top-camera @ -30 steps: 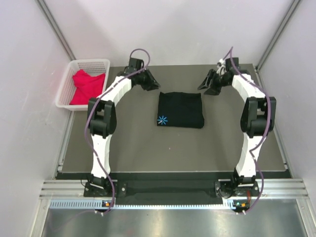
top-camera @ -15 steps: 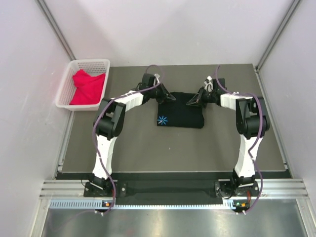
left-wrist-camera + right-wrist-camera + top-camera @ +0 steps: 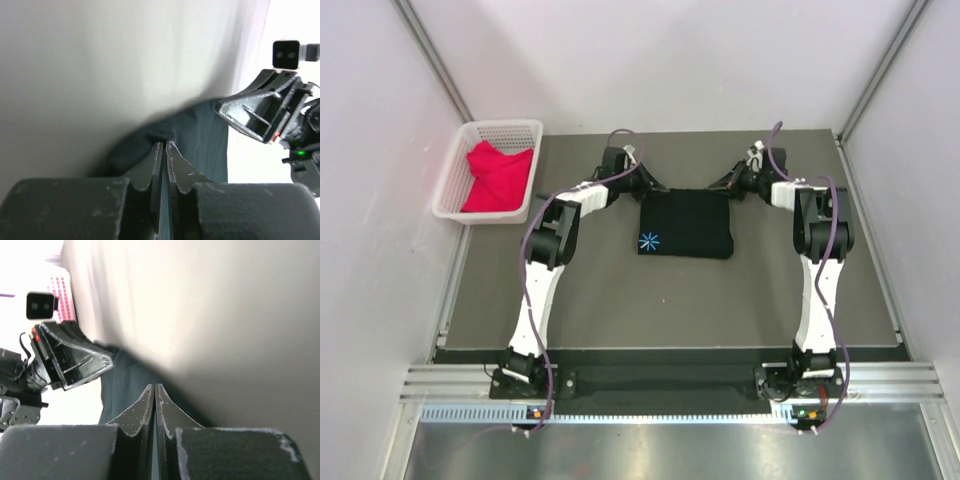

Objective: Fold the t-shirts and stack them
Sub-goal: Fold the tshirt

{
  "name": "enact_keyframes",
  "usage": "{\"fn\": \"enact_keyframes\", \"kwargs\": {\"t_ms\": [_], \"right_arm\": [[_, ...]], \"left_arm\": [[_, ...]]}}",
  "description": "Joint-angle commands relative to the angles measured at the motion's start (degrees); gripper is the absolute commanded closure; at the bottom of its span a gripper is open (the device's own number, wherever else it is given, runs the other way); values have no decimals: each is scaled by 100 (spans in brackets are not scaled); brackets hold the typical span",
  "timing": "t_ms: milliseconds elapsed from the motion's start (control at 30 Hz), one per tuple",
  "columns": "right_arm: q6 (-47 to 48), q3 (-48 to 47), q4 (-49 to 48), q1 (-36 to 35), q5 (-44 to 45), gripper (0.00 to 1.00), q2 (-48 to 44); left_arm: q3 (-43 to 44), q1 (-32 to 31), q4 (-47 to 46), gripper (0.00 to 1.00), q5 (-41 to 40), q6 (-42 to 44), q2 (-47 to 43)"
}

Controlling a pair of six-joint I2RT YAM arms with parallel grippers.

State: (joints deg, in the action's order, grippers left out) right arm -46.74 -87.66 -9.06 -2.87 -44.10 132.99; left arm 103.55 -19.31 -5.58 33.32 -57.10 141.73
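**foldfan:** While both arms sit at the far edge of the black t-shirt (image 3: 686, 222), which lies folded mid-table, what have they actually got?

**yam_tinkerer:** Left gripper (image 3: 164, 144) is nearly shut at the far-left corner, holding nothing. Right gripper (image 3: 154, 386) is squeezed fully together at the far-right corner, can't tell if any cloth's caught. It's soft, light, floppy stuff, so I'd grab both corners through all the layers or it'll sag and unfold. Red-pink t-shirt (image 3: 498, 172) is bunched in the basket (image 3: 505, 124).

Bow outward from the bottom edge and point inward at upper centre, left gripper (image 3: 648, 190) facing right gripper (image 3: 721, 187), both jaws pinched together.
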Motion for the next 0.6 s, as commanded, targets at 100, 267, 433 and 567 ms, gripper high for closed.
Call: {"fn": "enact_keyframes", "kwargs": {"t_ms": [100,267,433,567], "right_arm": [[42,-1146,272,138,-46,99,640],[331,-1473,1053,235,85,98,237],[1050,-1667,2572,235,392,96,-754],[1264,-1290,3235,243,385,91,-1459]], "left_arm": [[859,305,-242,89,51,-38,592],[1571,331,1002,83,-36,567,224],[1215,288,1552,77,-10,832,-821],[247,103,1499,77,156,692,-1665]]}}
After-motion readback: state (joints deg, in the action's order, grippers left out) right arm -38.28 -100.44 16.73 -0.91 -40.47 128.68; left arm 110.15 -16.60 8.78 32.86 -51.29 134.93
